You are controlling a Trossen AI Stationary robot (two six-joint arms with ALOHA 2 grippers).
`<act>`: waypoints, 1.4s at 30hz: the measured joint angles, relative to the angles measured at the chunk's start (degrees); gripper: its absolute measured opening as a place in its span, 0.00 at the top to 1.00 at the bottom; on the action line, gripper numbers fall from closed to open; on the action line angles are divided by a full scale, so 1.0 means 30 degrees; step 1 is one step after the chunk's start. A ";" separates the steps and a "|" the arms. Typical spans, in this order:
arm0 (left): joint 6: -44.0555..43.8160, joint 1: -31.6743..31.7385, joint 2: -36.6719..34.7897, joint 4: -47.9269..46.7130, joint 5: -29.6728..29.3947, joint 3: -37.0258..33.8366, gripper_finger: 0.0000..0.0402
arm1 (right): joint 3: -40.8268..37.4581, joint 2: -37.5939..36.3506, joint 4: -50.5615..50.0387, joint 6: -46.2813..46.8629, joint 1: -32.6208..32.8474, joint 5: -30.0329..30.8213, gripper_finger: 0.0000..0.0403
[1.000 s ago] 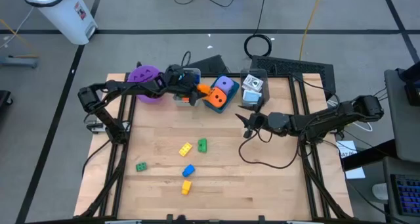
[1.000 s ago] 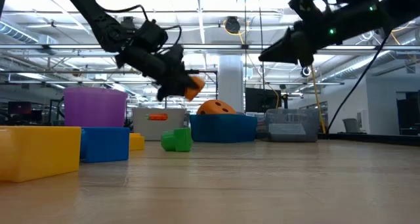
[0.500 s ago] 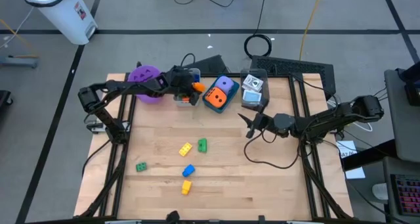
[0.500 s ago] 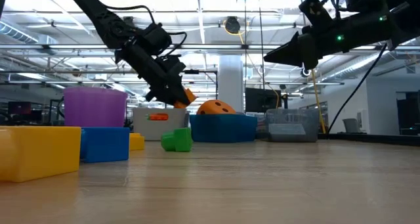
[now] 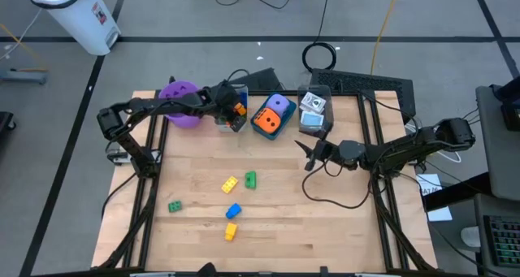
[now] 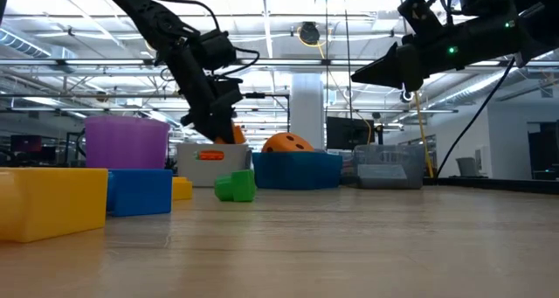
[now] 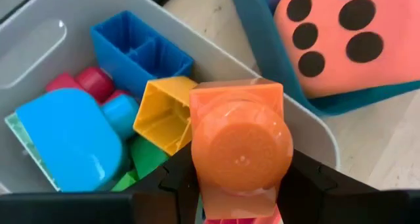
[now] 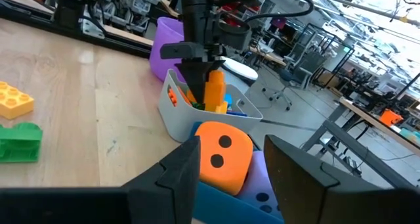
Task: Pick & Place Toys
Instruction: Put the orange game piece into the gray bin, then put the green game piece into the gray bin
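Orange brick [image 7: 240, 148] was held between the fingers of the left gripper [image 5: 236, 113], which was directly above the grey bin [image 7: 308, 129] at the far edge of the table [image 5: 325, 220]. A second before, this gripper was more to the right, near the blue bin [image 5: 262, 131], and higher; since then it had moved back over the grey bin and lower, so in the low view the brick now showed just above the bin's rim. I judge that the carrying was nearly finished and only the release was left.

Inside the grey bin already lay a blue brick [image 7: 141, 50], a yellow brick [image 7: 164, 112], a light blue rounded piece [image 7: 69, 142] and some red and green pieces. The orange die [image 5: 266, 119] and the purple die [image 5: 279, 106] sat in the blue bin beside it. On the table four bricks still waited: a yellow one [image 5: 230, 183], a green one [image 5: 250, 179], a second green one [image 5: 175, 205] and a blue one [image 5: 233, 211], with one more yellow brick [image 5: 231, 231] near the front.

The right gripper [image 5: 307, 153] had hardly moved in the last half second; it hovered above the table's right part with its fingers apart and nothing between them.

The lower end of the orange brick was cut off in the left wrist view, so how deep it sat between the fingers was not visible. The contents of the clear bin [image 5: 313, 110] were too small to read well.
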 joint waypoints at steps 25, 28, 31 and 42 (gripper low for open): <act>0.0321 0.0160 -0.3680 -0.2127 0.0819 0.0000 0.37 | -0.0001 0.0000 0.0000 0.0167 -0.0026 -0.0007 0.60; 0.0119 -0.0046 -0.5700 -0.3603 0.1456 0.0000 0.36 | -0.0007 0.0000 0.0110 0.0189 -0.0026 -0.0015 0.60; 0.0105 -0.0551 -0.7566 -0.5371 0.1679 0.0000 0.36 | -0.0007 0.0000 0.0451 0.1228 -0.0134 -0.1228 0.60; -0.2073 -0.4993 -1.1909 -0.4244 0.1638 -0.4091 0.36 | -0.0007 0.1057 0.3077 0.5562 -0.0907 -0.7481 0.60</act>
